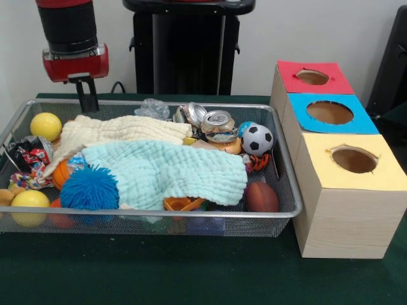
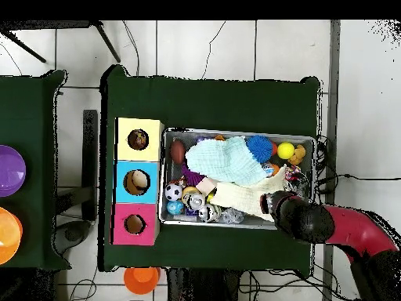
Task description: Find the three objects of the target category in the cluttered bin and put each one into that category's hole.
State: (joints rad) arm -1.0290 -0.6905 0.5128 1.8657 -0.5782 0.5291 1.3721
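My gripper hangs over the bin's 10 o'clock corner; can't tell its state. Target category unknown. If balls: soccer ball at 2 o'clock, beside the crushed can, prob. light, squashy, rolls easily; pinch across the middle.

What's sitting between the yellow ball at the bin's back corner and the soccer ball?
In the front view, between yellow ball and soccer ball: cream cloth, then crushed cans.
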